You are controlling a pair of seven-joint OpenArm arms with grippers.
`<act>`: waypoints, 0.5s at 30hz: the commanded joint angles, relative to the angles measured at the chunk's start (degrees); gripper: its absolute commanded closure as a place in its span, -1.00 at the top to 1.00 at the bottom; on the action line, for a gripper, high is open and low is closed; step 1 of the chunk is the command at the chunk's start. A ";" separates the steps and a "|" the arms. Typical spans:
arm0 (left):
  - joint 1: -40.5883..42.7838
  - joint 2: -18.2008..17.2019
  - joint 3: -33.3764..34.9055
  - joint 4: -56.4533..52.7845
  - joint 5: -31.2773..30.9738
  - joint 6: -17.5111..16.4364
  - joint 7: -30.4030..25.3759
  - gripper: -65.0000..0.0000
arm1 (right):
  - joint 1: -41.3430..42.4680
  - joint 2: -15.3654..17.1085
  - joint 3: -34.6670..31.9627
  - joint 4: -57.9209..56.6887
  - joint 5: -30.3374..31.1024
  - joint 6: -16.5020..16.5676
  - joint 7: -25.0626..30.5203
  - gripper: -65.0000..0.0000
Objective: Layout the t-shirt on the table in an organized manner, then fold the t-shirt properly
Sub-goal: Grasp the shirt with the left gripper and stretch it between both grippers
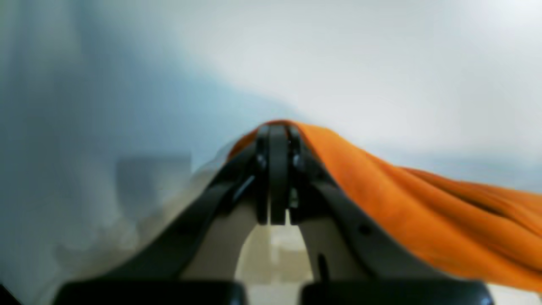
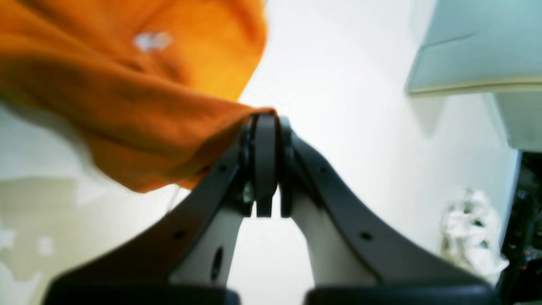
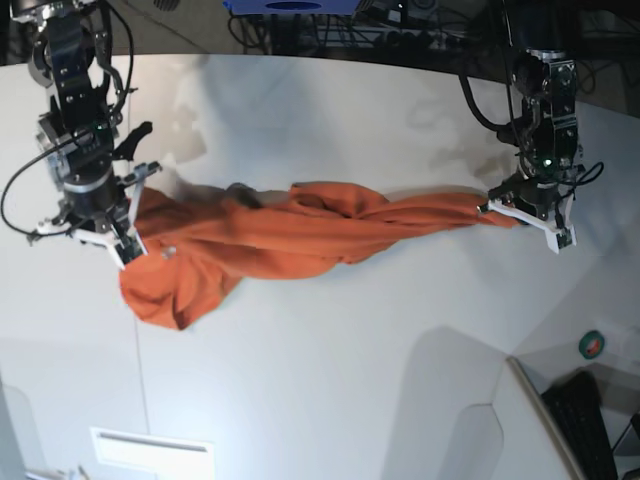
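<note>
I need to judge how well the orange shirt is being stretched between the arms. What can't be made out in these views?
- Which part of the bright orange cloth t-shirt each gripper pinches: twisted folds, base view.
- Left wrist view: white table blurred.
- Right wrist view: pale patch on the cloth, too blurred to identify.
- Right gripper, left gripper: fingertips too small in base view.

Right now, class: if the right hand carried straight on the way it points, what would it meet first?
The right hand, shut on the t-shirt, points at bare white table; that looks first, though depth is unclear.
</note>
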 commanded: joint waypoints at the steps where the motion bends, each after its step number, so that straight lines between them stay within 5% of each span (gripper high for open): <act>1: 1.49 -0.55 -0.15 3.09 0.09 0.15 -0.49 -1.00 | -0.32 0.61 0.36 0.12 -0.88 -0.50 0.78 -1.00; 15: 19.16 1.30 -10.70 20.85 -0.17 -0.02 -0.93 -1.00 | -2.07 0.44 7.39 -8.84 -0.88 -0.59 0.52 -1.00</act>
